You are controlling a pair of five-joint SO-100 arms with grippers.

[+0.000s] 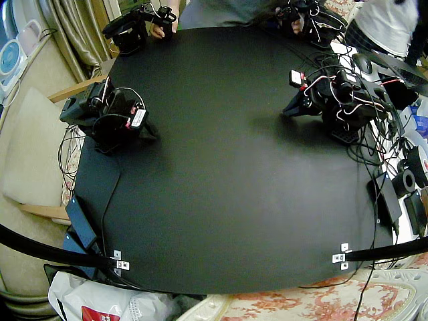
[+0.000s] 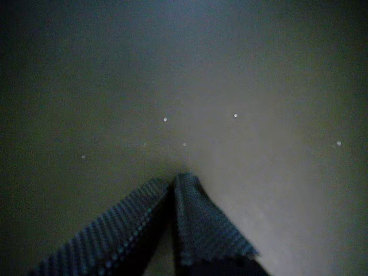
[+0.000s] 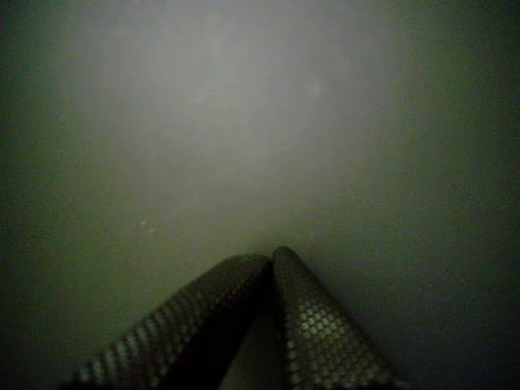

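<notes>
A wide black matte table [image 1: 227, 187] carries both arms, which sit folded low at opposite sides and well apart. The right arm [image 1: 107, 117], black with red and white wiring, crouches near one side edge. The right fingers [image 1: 148, 134] point down and inward with their tips at the table's surface; the fixed view is too dark to tell whether they touch it. Across from it the left arm [image 1: 341, 100], also black and strung with white wires, lowers the left fingers [image 1: 291, 109] to the table in the same manner. In a wrist view, dark textured fingers [image 2: 201, 218] are pressed together tip to tip with nothing between them, and a few tiny white specks [image 2: 235, 115] lie on the table just ahead. In a wrist view, dimpled dark fingers [image 3: 317, 325] are likewise closed on nothing, with plain table beyond. A tangle of black cables [image 1: 374, 144] lies beside the left arm at the table's edge.
</notes>
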